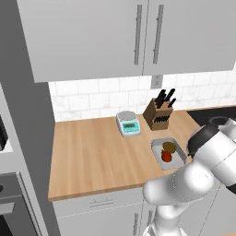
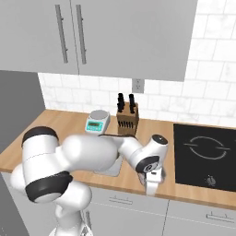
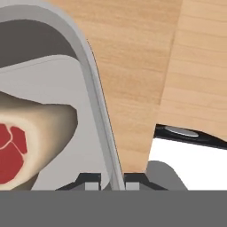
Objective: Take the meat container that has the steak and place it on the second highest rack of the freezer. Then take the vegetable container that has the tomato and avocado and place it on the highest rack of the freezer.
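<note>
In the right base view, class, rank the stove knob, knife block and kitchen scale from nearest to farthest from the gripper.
1. Stove knob, to the right of the gripper, on the front of the black cooktop.
2. Knife block, behind it, near the tiled wall.
3. Kitchen scale, farther back and to the left of the block.

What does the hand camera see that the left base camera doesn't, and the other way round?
Hand view: the steak lying in the meat container, with the gripper shut on the container's rim.

Left base view: the tomato and avocado in the vegetable container, plus the kitchen scale, the knife block and the wall cabinets.

Both: the wooden counter.
</note>
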